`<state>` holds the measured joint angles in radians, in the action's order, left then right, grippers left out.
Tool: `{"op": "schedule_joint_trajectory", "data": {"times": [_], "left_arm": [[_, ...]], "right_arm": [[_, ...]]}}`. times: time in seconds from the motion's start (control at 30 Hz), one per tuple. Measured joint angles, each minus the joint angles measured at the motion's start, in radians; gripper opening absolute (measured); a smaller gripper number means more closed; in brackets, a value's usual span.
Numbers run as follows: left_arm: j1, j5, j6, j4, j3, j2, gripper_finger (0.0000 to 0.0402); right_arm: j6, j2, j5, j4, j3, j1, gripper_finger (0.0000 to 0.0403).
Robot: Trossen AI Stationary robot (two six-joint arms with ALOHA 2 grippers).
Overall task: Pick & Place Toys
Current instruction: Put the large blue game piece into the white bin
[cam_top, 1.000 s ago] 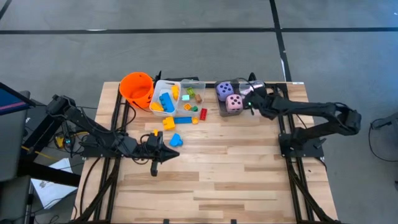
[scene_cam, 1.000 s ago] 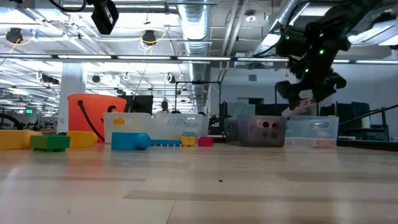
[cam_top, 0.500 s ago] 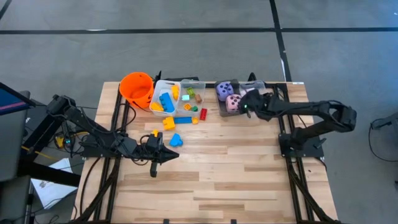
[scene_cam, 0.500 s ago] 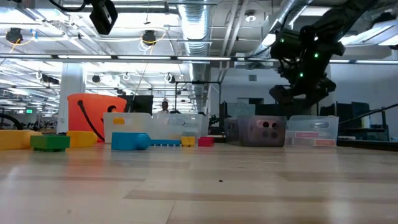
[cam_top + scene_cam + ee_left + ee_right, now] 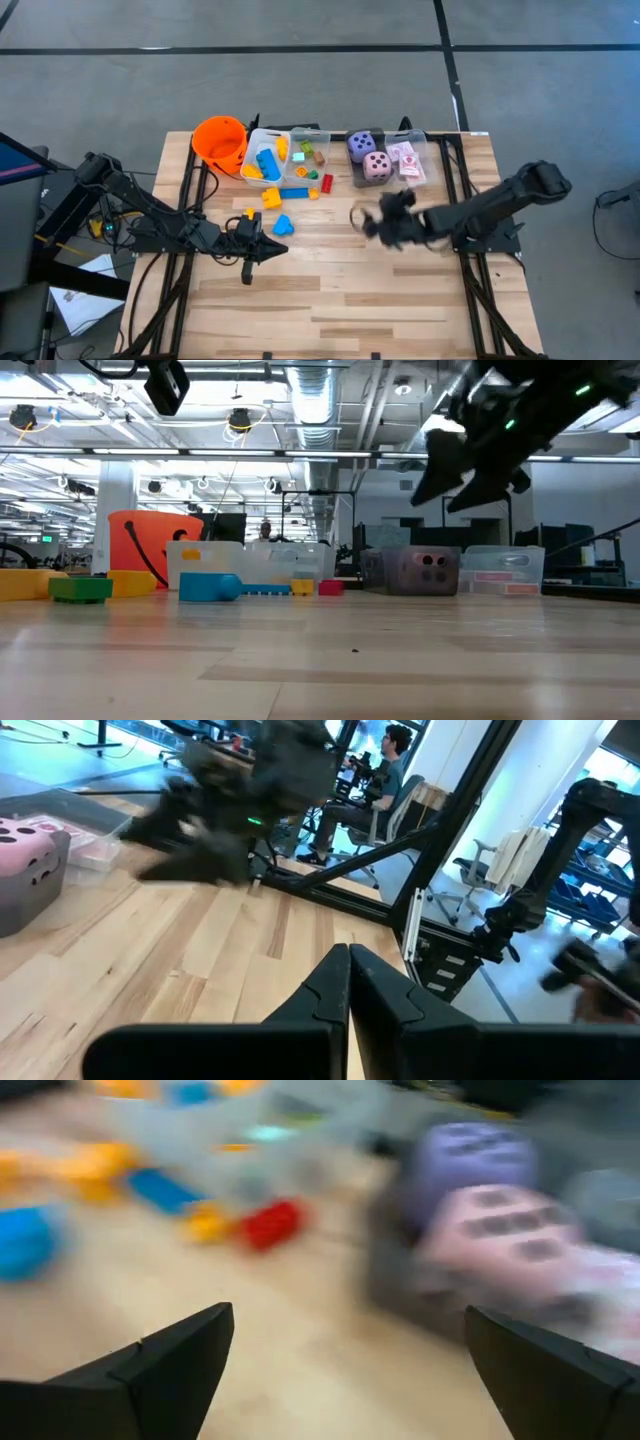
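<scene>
My right gripper (image 5: 366, 222) hangs open over bare table near the middle, a little toward the near edge from the bins; nothing is between its fingers (image 5: 180, 1360). A purple die (image 5: 362, 145) and a pink die (image 5: 377, 165) sit in a bin, and red-patterned cards (image 5: 408, 162) lie in the clear bin beside them. Loose blocks lie on the table: yellow (image 5: 271, 197), blue (image 5: 283, 225), red (image 5: 327, 183). More blocks fill a clear bin (image 5: 265, 160). My left gripper (image 5: 255, 252) waits shut at the left, above the table.
An orange bucket (image 5: 220, 140) stands at the far left beside the block bin. The bins line the far edge. Bare wood (image 5: 350, 290) spreads across the near half of the table. A person sits in the room beyond the right side.
My right gripper has swung away from the far-right bin, where the cards now lie, toward the near edge and the table's middle, tipping up toward level as it went. It now hangs over bare wood, blurred by its motion. The dice and blocks have stayed put.
</scene>
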<state>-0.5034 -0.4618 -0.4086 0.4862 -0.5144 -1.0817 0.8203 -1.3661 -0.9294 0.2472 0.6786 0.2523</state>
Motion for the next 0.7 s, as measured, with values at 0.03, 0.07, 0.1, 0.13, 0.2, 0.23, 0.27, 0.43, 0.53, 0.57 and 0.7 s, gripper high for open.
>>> {"op": "schedule_joint_trajectory", "data": {"times": [0.03, 0.07, 0.1, 0.13, 0.2, 0.23, 0.27, 0.43, 0.53, 0.57, 0.7], "left_arm": [[0.000, 0.000, 0.000, 0.000, 0.000, 0.000, 0.0000], [0.000, 0.000, 0.000, 0.000, 0.000, 0.000, 0.0000], [0.000, 0.000, 0.000, 0.000, 0.000, 0.000, 0.0000], [0.000, 0.000, 0.000, 0.000, 0.000, 0.000, 0.0000], [0.000, 0.000, 0.001, 0.000, 0.000, 0.000, 0.0000], [0.000, 0.000, 0.006, 0.000, 0.000, 0.000, 0.0000], [0.000, 0.000, 0.008, 0.000, 0.000, 0.000, 0.0000], [0.002, 0.000, 0.011, 0.001, 0.000, 0.000, 0.0000], [0.006, 0.000, 0.018, 0.001, 0.000, 0.000, 0.0000], [0.006, 0.000, 0.024, 0.000, 0.000, 0.000, 0.0000], [0.005, 0.000, 0.038, -0.022, 0.000, 0.000, 0.0000]], "right_arm": [[0.007, -0.018, -0.011, -0.052, 0.000, 0.050, 0.0388], [0.008, -0.043, -0.021, -0.121, 0.001, 0.095, 0.0388], [0.005, -0.072, -0.029, -0.182, 0.002, 0.134, 0.0388], [-0.007, -0.103, -0.039, -0.239, 0.001, 0.168, 0.0388], [-0.036, -0.171, -0.041, -0.381, 0.000, 0.219, 0.0388], [-0.046, -0.206, -0.041, -0.450, 0.001, 0.236, 0.0388], [-0.054, -0.245, -0.041, -0.519, 0.001, 0.250, 0.0388], [-0.061, -0.423, -0.041, -0.814, 0.001, 0.276, 0.0388], [-0.061, -0.509, -0.038, -0.915, 0.001, 0.266, 0.0388], [-0.061, -0.531, -0.034, -0.939, 0.001, 0.262, 0.0388], [-0.065, -0.589, 0.014, -1.020, 0.001, 0.242, 0.0388]]}}
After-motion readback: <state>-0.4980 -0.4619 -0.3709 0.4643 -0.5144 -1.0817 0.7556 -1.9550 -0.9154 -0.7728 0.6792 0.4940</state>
